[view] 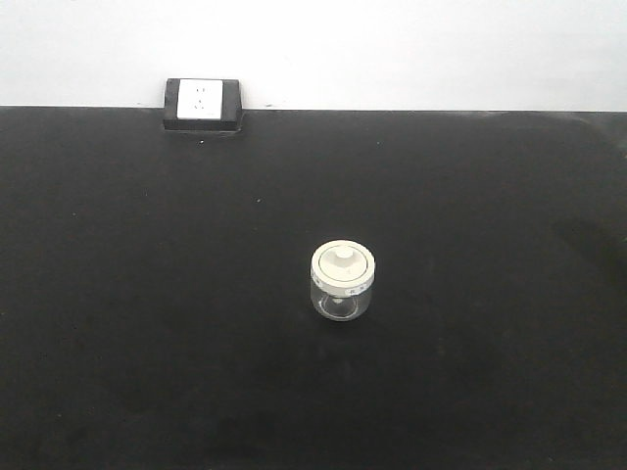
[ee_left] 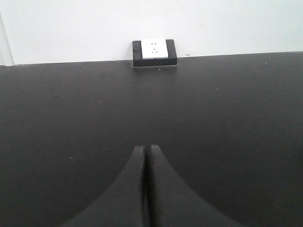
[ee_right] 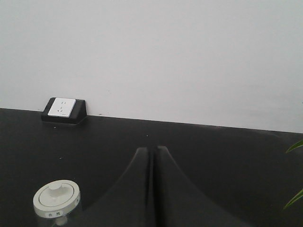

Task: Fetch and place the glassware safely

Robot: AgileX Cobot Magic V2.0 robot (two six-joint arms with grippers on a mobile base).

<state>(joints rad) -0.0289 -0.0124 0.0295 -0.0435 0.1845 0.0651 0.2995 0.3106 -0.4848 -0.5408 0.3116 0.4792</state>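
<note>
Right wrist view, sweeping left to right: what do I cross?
Lidded glass jar at the lower left and the wall socket box above it, overlapping sideways → closed right gripper at centre → green leaf tips at the right edge.

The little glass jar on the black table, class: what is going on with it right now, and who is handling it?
Nobody is handling it yet. The glass jar stands upright with its cream lid on, alone near the middle of the black table. The left claw is shut and points toward the wall socket, with no jar in its view. The right claw is also shut and empty; the jar sits at the lower left of its view.
</note>
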